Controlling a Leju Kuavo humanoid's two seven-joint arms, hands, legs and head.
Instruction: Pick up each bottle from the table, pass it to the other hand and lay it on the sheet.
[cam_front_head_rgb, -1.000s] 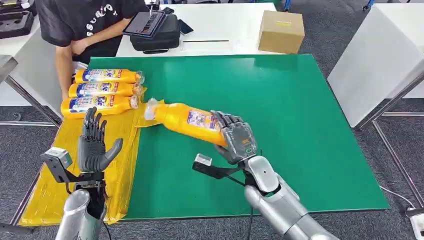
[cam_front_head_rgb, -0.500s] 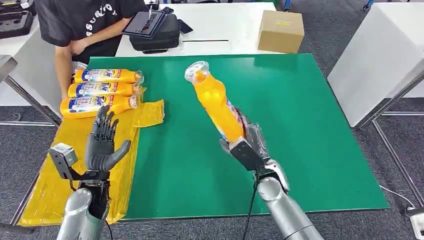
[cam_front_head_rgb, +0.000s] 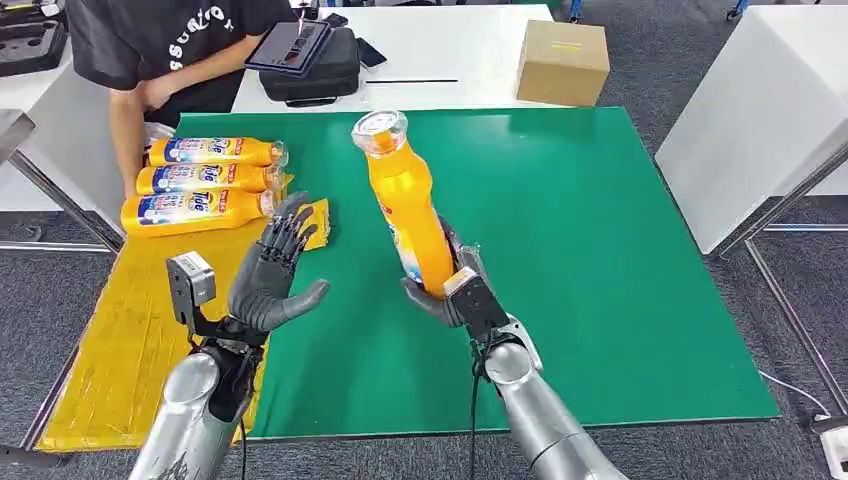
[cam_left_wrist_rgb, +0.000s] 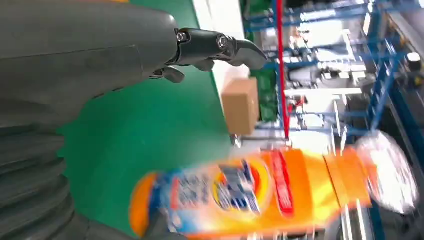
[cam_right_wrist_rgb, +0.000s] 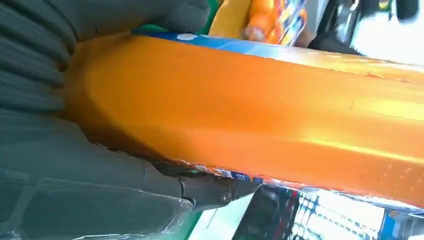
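- Since a second ago the right hand (cam_front_head_rgb: 452, 292) has swung its tall orange plastic detergent bottle (cam_front_head_rgb: 405, 205) from lying low over the green counter (cam_front_head_rgb: 620, 250) to nearly upright, cap far and high; the left hand (cam_front_head_rgb: 272, 280) has come in from the yellow sheet (cam_front_head_rgb: 130, 340) toward it.
- Right hand grips the bottle's base end, fingers wrapped round it.
- Left hand holds nothing, fingers spread wide, palm facing the bottle, still apart from it.
- Bottle looks full, so fairly heavy and top-heavy; its smooth, stiff plastic may slip. Mid-body, over the label, seems the best hold.
- Farther left, three matching bottles (cam_front_head_rgb: 205, 180) lie on the sheet.
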